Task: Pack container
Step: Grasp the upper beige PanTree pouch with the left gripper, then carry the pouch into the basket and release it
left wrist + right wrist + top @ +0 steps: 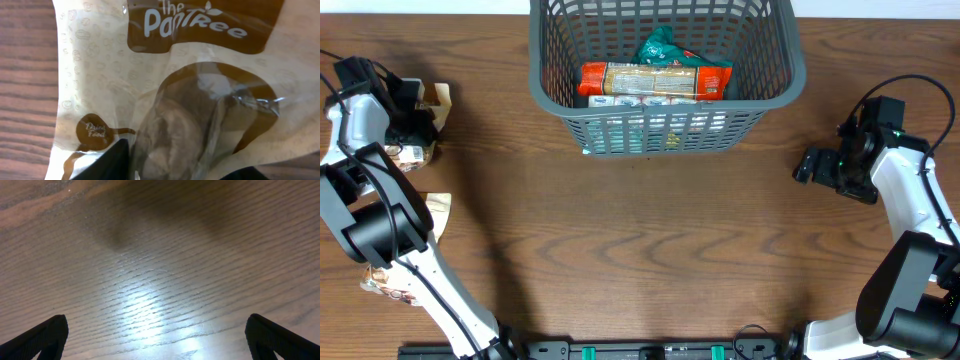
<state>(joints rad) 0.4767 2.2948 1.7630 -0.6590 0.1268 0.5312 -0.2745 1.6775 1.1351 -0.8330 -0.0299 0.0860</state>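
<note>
The container, a dark grey slotted basket, stands at the top centre. It holds an orange packet, a green packet and white packets. My left gripper is at the far left, its fingers closed around a cream and brown "The Pantree" snack pouch. The pouch fills the left wrist view. My right gripper is open and empty over bare wood right of the basket, and the right wrist view shows its fingers spread wide.
A second cream pouch lies on the left of the table, its lower end near the lower left edge. The lower end of the held pouch shows just below the left gripper. The table is brown wood.
</note>
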